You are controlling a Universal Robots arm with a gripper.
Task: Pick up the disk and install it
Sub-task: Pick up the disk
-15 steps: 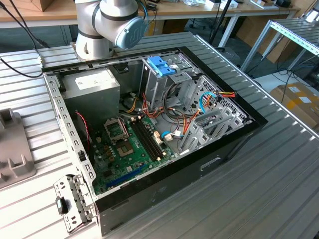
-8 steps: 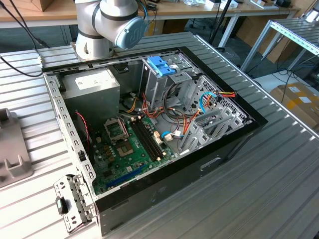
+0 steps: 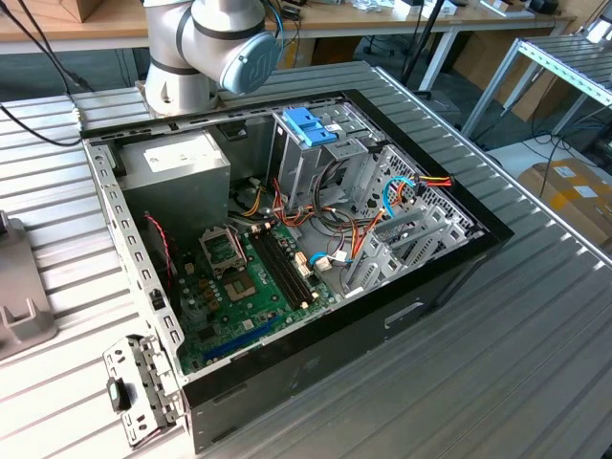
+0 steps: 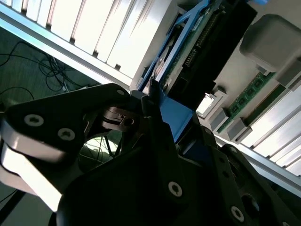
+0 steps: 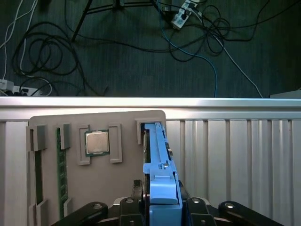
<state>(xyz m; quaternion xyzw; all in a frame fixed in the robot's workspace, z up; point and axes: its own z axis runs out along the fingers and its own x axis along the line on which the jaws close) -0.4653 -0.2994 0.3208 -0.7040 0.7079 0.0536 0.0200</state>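
The disk (image 5: 157,150) stands on edge in a slot of a grey parts holder (image 5: 127,160), its light blue carrier toward the camera. In the first wrist view my gripper (image 5: 162,203) sits astride the carrier's near end, a black finger pressed against each side. The second wrist view shows the same grip from the side: the disk (image 4: 195,52), with its dark body and blue frame, runs away from my gripper (image 4: 162,115), whose fingers (image 4: 153,101) close on the blue end piece.
The holder also carries a processor chip (image 5: 96,142) and memory sticks (image 5: 60,160), on a ribbed metal table (image 5: 235,150) with cables on the floor beyond. In the exterior view an open computer case (image 3: 287,258) lies by the arm's base (image 3: 206,48), with a blue latch on its drive cage (image 3: 311,124).
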